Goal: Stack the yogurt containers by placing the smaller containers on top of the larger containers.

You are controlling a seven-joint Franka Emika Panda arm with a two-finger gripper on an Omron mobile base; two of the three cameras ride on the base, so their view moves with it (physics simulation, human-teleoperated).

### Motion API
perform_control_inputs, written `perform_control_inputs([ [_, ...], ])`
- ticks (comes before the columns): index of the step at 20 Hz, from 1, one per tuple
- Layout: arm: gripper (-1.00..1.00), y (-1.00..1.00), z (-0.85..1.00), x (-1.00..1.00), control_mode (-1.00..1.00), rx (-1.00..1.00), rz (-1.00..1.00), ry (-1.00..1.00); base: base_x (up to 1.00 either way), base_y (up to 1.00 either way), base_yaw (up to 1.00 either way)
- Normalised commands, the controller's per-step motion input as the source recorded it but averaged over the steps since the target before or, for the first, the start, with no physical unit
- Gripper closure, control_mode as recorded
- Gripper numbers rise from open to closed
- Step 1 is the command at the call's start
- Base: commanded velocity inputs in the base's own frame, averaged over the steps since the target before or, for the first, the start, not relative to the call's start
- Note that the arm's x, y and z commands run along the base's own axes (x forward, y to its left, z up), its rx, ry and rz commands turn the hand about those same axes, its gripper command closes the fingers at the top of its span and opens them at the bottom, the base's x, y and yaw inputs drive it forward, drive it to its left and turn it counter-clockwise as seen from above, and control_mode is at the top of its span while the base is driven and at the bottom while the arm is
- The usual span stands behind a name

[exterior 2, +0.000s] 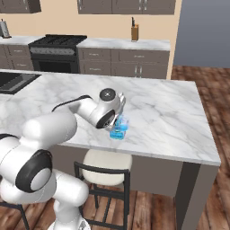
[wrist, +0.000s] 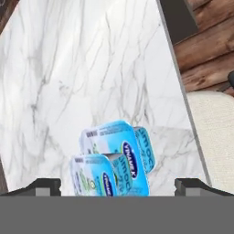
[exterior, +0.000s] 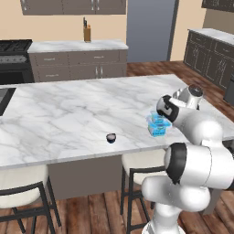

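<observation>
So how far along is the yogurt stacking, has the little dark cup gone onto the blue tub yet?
The small blue yogurt is already stacked on the large one. The tiny round dark cup sits alone on the white marble island counter, apart from the squarish translucent light-blue tubs. In hand: the gripper hovers open over the tubs, holding nothing. Left: only to move the gripper away.

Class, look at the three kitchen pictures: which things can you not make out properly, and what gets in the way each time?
- Small blue tub on top, left base view: part of it is hidden behind the arm.
- Dark cup, left base view: too small to show any label.
- Tubs, hand view: bottom cut off by the lower edge.
- Gripper: just its wide-apart fingertips show.
</observation>
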Motion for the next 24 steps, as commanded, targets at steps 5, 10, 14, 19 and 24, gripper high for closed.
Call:
perform_control_inputs([
  [5,-1.0,-0.02,0.41,-0.27,-1.0,0.0,0.02,0.23,0.0,0.0,0.0],
  [10,-1.0,0.0,0.2,-0.39,-1.0,0.0,0.1,0.15,0.0,0.0,0.0],
  [14,-1.0,0.02,0.11,-0.38,-1.0,0.0,0.16,0.12,0.0,0.0,0.0],
  [19,-1.0,0.12,0.04,-0.39,-1.0,0.0,0.2,0.11,0.0,0.0,0.0],
  [24,-1.0,0.23,0.0,-0.35,-1.0,0.01,0.22,0.1,0.0,0.0,0.0],
])
